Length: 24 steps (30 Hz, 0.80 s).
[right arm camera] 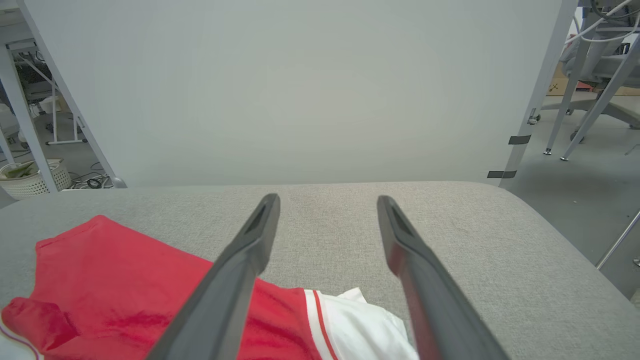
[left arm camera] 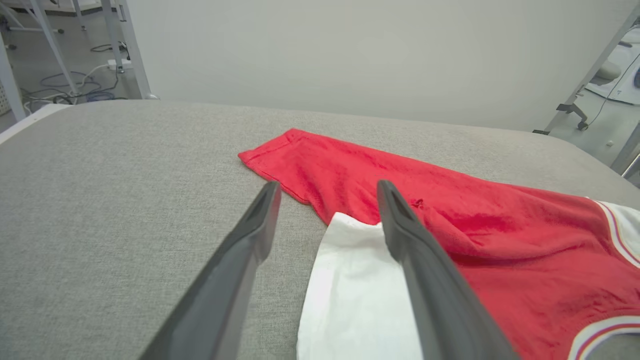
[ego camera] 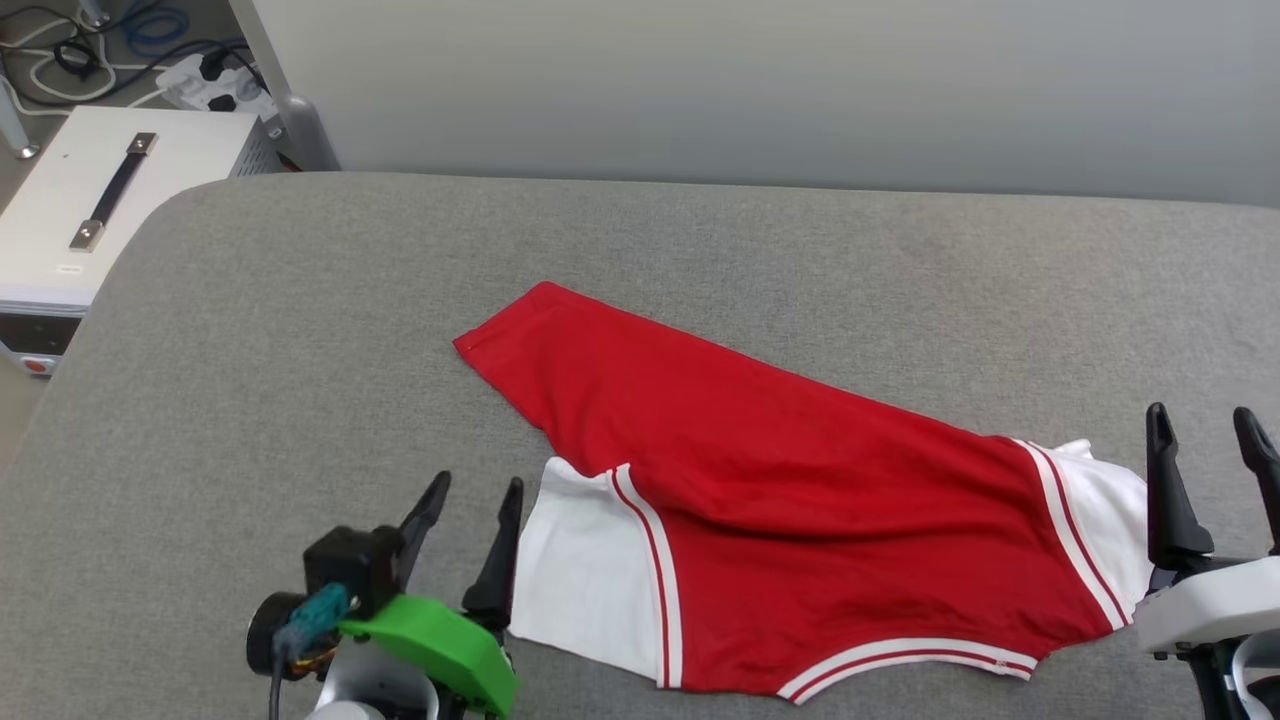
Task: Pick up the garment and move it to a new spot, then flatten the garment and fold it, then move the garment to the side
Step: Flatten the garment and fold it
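Note:
The garment (ego camera: pixel 780 490), a red jersey with white sleeves and red-white striped trim, lies folded in a slanted strip on the grey padded table (ego camera: pixel 300 330). Its plain red side faces up. My left gripper (ego camera: pixel 470 500) stands open just left of the near white sleeve (ego camera: pixel 580 570), fingers empty. My right gripper (ego camera: pixel 1205 430) is open at the garment's right end, beside the other white sleeve (ego camera: pixel 1100 520). In the left wrist view the garment (left arm camera: pixel 450 210) lies ahead, the sleeve under the right finger (left arm camera: pixel 415 250). The right wrist view shows the garment (right arm camera: pixel 125 280) at lower left, the open fingers (right arm camera: pixel 250 250) above it.
A white box with a black handle (ego camera: pixel 100 200) stands off the table's far left corner, with cables and a power strip (ego camera: pixel 215 85) behind it. A grey wall panel (ego camera: pixel 800 90) rises behind the table. Metal frame legs (right arm camera: pixel 550 100) and chairs stand to the right.

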{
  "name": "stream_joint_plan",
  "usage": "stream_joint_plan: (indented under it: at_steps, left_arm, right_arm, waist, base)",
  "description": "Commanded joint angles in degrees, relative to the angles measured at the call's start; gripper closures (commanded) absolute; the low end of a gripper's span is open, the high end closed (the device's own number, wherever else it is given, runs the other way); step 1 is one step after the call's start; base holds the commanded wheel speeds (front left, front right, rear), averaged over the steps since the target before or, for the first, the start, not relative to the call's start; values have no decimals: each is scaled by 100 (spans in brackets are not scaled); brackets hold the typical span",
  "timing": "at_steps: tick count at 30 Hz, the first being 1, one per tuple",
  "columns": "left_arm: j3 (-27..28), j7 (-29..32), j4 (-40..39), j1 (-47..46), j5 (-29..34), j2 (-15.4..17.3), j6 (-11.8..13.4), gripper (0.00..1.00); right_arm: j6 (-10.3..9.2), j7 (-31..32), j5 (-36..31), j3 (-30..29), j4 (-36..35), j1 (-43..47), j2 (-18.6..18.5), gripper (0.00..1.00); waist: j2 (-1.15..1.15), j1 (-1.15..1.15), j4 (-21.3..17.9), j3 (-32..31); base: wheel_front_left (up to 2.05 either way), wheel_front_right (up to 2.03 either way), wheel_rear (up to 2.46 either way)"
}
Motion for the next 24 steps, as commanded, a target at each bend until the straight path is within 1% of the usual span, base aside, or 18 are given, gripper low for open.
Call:
stream_joint_plan:
  at_steps: [1,5,8,11,14,16,18,21,24]
  left_arm:
    - [-45,331,-144,-69,-67,64,-5,0]
    - [-129,1619,-531,-98,-123,171,169,0]
    - [-241,2736,-731,-27,-18,338,357,0]
    - [-233,3348,-910,-21,27,411,532,0]
    - [-272,3983,-881,38,20,507,607,0]
    - [-264,4229,-869,37,39,562,667,0]
    - [-243,4352,-837,30,86,606,741,0]
    - [-134,4331,-768,43,-3,565,839,0]
    - [-75,4335,-614,107,23,639,897,0]
  right_arm:
    - [-4,-77,-40,-18,-59,34,20,0]
    - [-4,-89,-78,13,-73,42,67,0]
    - [-4,-92,-102,68,-57,26,93,0]
    - [-4,-129,-130,97,-30,-20,94,0]
    - [-4,-171,-162,173,36,-56,73,0]
    - [-4,-186,-161,236,90,-92,48,0]
    - [-4,-220,-152,270,139,-138,26,0]
    - [-4,-206,-102,227,212,-218,84,0]
    - [-4,-218,-72,231,232,-262,98,0]
  waist:
    - [0,0,-19,45]
    - [0,0,-102,134]
    - [0,0,-193,235]
    - [0,0,-302,374]
    - [0,0,-412,538]
    - [0,0,-483,627]
    - [0,0,-546,694]
    - [0,0,-643,793]
    - [0,0,-669,856]
  base:
    - [0,0,0]
    - [0,0,0]
    - [0,0,0]
    - [0,0,0]
    - [0,0,0]
    - [0,0,0]
    - [0,0,0]
    - [0,0,0]
    - [0,0,0]
